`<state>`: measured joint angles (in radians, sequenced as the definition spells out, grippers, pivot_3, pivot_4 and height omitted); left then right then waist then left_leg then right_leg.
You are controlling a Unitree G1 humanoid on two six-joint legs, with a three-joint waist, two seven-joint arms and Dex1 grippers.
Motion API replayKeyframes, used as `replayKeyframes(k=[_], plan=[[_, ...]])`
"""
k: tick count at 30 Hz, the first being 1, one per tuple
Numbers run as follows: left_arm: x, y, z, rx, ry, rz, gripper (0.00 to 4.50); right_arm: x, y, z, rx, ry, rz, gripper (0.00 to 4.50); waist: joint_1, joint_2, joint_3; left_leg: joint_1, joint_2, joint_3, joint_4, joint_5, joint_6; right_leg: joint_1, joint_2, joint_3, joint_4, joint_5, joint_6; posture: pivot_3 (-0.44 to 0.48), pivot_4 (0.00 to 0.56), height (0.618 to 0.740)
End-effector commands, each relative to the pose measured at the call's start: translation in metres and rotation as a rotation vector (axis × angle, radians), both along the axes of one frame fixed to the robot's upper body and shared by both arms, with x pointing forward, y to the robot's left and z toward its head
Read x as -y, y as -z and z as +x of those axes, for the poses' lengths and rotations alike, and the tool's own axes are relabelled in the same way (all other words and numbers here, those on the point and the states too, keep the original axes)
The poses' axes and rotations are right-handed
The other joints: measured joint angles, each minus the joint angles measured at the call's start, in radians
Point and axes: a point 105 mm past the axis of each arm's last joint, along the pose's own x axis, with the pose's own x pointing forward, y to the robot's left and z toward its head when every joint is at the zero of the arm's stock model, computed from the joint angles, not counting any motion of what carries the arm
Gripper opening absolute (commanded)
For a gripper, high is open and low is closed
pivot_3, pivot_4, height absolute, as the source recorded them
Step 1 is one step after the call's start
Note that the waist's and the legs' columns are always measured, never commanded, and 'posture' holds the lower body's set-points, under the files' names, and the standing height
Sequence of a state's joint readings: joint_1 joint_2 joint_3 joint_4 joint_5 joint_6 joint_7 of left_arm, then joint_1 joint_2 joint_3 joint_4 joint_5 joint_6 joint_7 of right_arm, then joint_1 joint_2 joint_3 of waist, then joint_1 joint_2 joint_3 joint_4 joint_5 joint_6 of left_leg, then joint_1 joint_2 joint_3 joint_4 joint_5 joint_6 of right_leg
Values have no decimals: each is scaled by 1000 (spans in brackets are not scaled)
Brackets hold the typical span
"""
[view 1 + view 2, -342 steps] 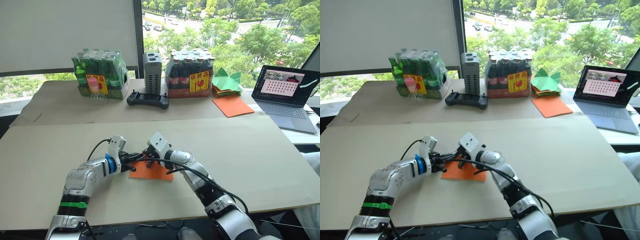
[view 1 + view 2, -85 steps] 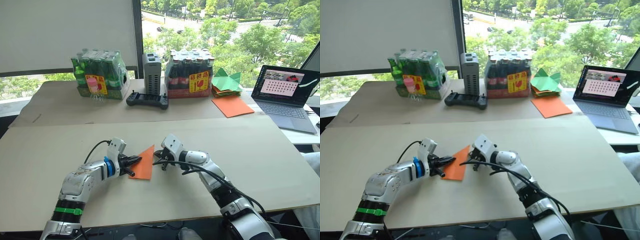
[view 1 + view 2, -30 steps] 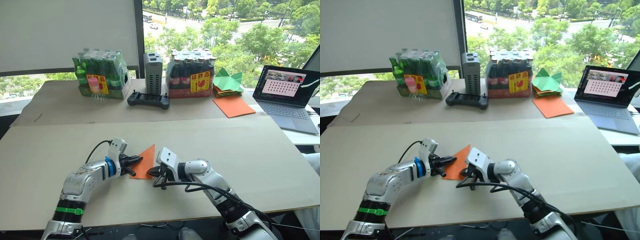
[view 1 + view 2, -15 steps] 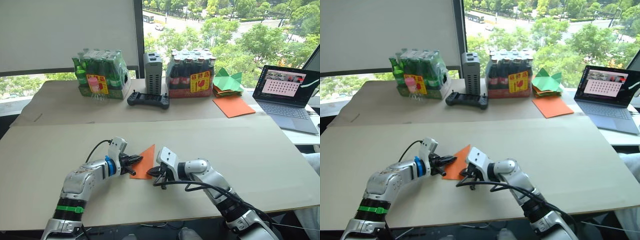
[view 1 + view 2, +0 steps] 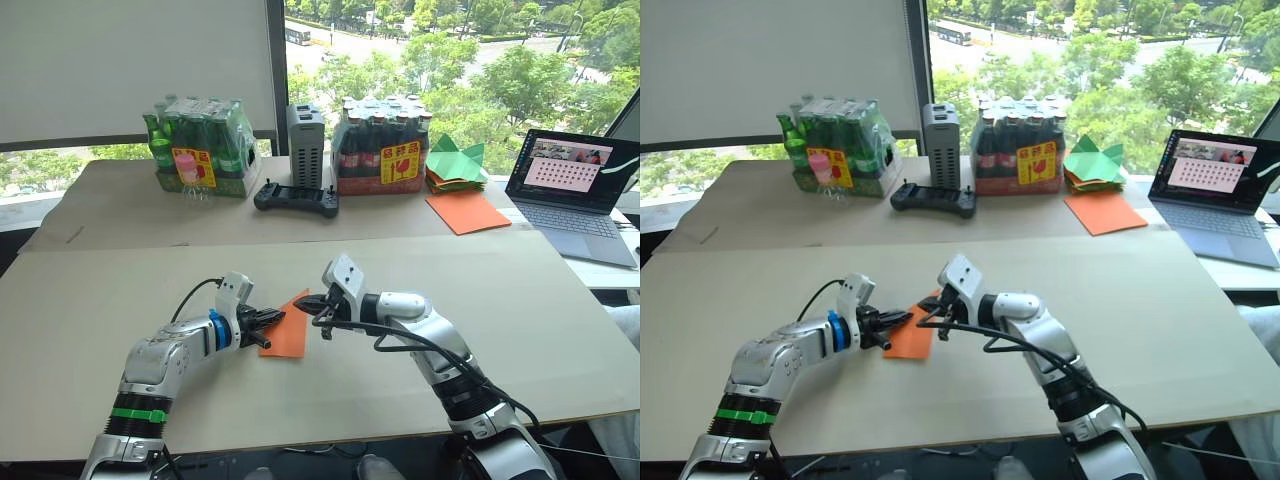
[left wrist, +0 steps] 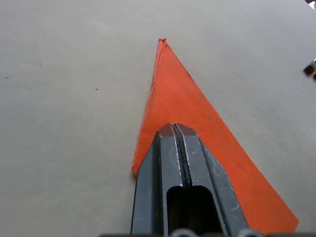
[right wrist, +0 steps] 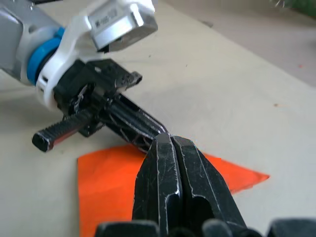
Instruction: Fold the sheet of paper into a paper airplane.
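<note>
Paper airplane [image 5: 288, 328]: orange, folded to a pointed triangle, flat on the table [image 5: 520, 300] between my arms. My left gripper [image 5: 270, 319], fingers closed, presses its slanting left edge. My right gripper [image 5: 312, 302], fingers closed with nothing between them, has lifted from the lower corner to the nose tip. Judgement: next crease starts at the nose; folding unfinished.

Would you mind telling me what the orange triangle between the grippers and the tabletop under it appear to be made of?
The folded bright-orange triangular sheet of paper looks like thin matte paper: flat, with sharp edges and layers showing at its point. The beige tabletop looks like matte board, perhaps cardboard or fibreboard; it is dull, without glare, and a seam crosses it. Its exact material is uncertain.
</note>
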<state>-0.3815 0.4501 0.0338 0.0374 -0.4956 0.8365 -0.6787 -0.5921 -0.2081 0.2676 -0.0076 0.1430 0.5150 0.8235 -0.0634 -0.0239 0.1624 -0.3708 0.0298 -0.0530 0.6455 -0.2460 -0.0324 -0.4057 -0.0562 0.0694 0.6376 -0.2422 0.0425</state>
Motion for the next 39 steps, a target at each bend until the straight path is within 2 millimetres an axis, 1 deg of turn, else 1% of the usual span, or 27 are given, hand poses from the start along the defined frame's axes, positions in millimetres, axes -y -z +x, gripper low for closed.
replayKeyframes(k=[1, 6, 8, 10, 14, 16, 20, 23, 24, 26, 27, 31, 39], plan=[[2, -15, 0, 7, -5, -52, 21, 4, -22, 3, 47, 17, 54, 0, 1, 0, 0, -1, 0, 0, 0, 0, 0, 0, 0, 0, 0, 0, 0, 0, 150, 740], [5, -37, 1, 30, 9, -115, 21, 9, -11, 7, 36, 53, 27, 0, 2, -2, 2, -4, 0, 0, 0, 0, 0, -3, 0, 0, 0, 0, 0, 0, 150, 740], [2, -47, 1, 41, 13, -137, 21, 9, -10, 6, 30, 59, 32, 0, 3, -2, 2, -7, 0, 0, 0, 0, 0, -7, 0, 0, 1, 0, 0, 0, 150, 740], [-1, -55, 0, 47, 16, -158, 21, 9, -10, 6, 27, 65, 39, 0, 3, -2, 2, -16, 0, 0, 3, 1, -2, -17, 0, 0, 5, 1, -1, 0, 150, 740], [-8, -68, 0, 50, 17, -202, 21, 10, -9, 7, 24, 81, 45, 0, -1, -2, 2, -17, 0, 0, 3, 2, -3, -19, -1, 0, 6, 1, -1, 0, 150, 740], [-13, -70, 1, 44, 16, -208, 21, 11, -9, 8, 25, 91, 48, 0, -1, -2, 2, -17, 0, 0, 3, 2, -4, -19, -1, 0, 6, 1, -1, 0, 150, 740], [-22, -65, 0, 14, 18, -212, 21, 14, -9, 10, 26, 107, 51, 0, -2, -2, 2, -17, 0, 0, 3, 2, -4, -18, 0, 0, 6, 1, -1, 0, 150, 740], [-21, -70, -6, -7, 76, -257, 21, 15, -9, 11, 27, 116, 51, 0, -2, -2, 2, -17, 0, 0, 3, 2, -4, -18, 0, 0, 6, 1, -1, 0, 150, 740], [-20, -71, -8, -9, 94, -262, 561, 16, -9, 11, 27, 118, 50, 0, -2, -2, 2, -17, 0, 0, 3, 2, -4, -19, 0, 0, 6, 1, -1, 0, 150, 740], [-20, -70, -8, -12, 105, -251, 1210, 16, -9, 12, 28, 120, 50, 0, -2, -2, 2, -17, 0, 0, 3, 2, -4, -18, 0, 0, 6, 1, -1, 0, 150, 740], [-19, -70, -9, -16, 117, -253, 1461, 17, -9, 12, 28, 122, 49, 0, -2, -2, 2, -17, 0, 0, 3, 2, -4, -18, 0, 0, 6, 1, -1, 0, 150, 740], [-15, -75, -9, -44, 161, -297, 1461, 19, -8, 12, 27, 129, 44, 0, -1, -3, 2, -17, 0, 0, 3, 2, -4, -18, 0, 0, 6, 1, -1, 0, 150, 740], [-13, -69, -5, -101, 202, -275, 1461, 23, -9, 14, 30, 143, 41, 0, -3, -3, 2, -17, 0, 0, 3, 2, -4, -18, 0, 0, 6, 1, -1, 0, 150, 740]])
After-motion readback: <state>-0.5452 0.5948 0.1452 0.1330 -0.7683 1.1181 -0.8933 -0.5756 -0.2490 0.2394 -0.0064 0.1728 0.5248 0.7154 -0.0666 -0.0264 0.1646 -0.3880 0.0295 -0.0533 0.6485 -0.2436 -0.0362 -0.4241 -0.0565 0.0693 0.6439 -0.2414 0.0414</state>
